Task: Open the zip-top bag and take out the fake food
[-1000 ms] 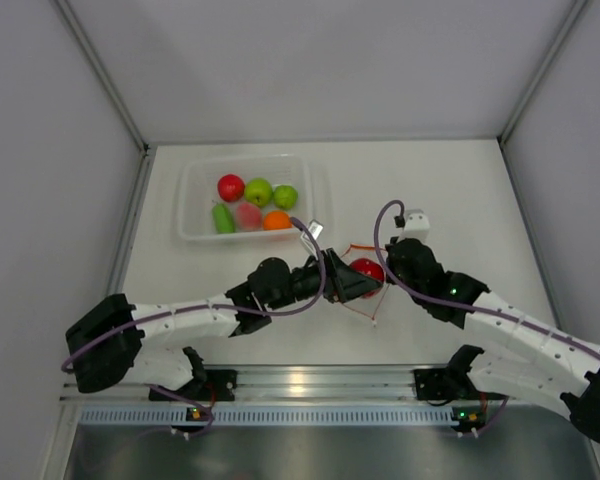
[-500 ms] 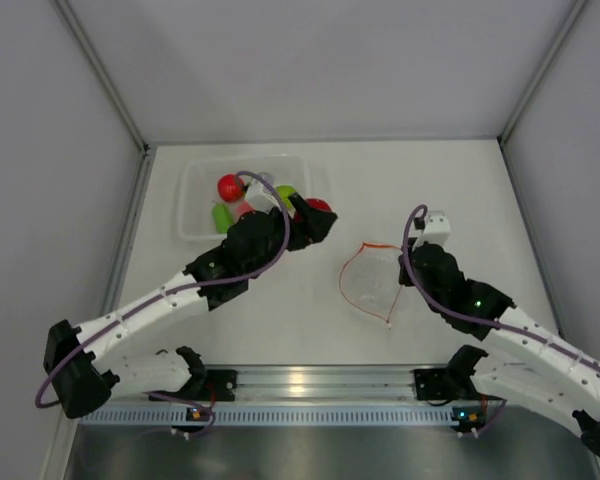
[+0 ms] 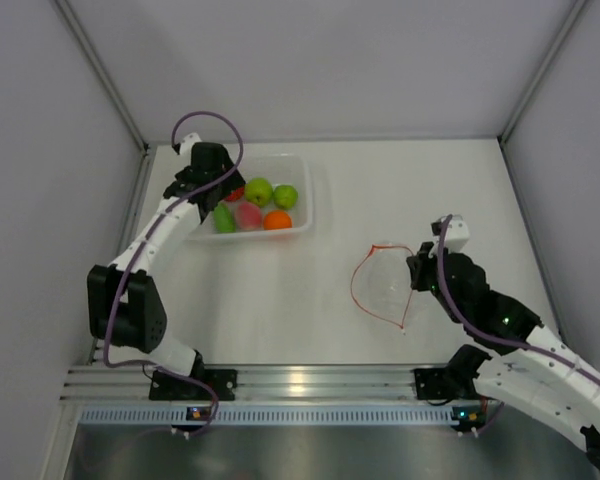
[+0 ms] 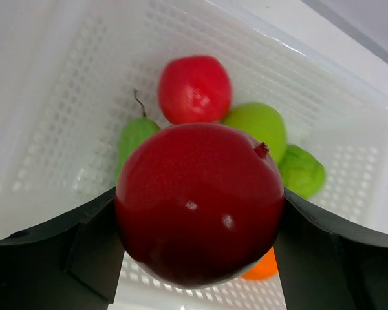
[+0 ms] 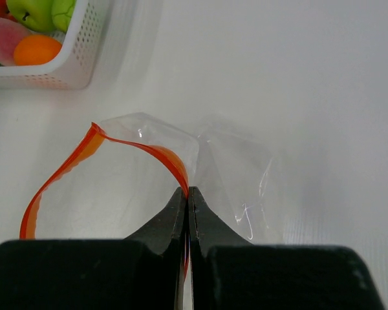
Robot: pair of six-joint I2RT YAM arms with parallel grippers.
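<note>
Left gripper (image 3: 220, 188): grasping red fruit (image 4: 199, 200) above tub (image 4: 349, 110), for dropping.
Right gripper (image 5: 188, 194): pinching bag (image 5: 233, 168) rim, mouth open.

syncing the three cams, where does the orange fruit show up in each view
Top external: orange fruit in the near-right part of the white tub, upper left of the picture.
Left wrist: a sliver of it at the bottom edge, under the big red fruit.
Right wrist: top-left corner, inside the tub.
Shared landmark: the white perforated tub, in all three.
</note>
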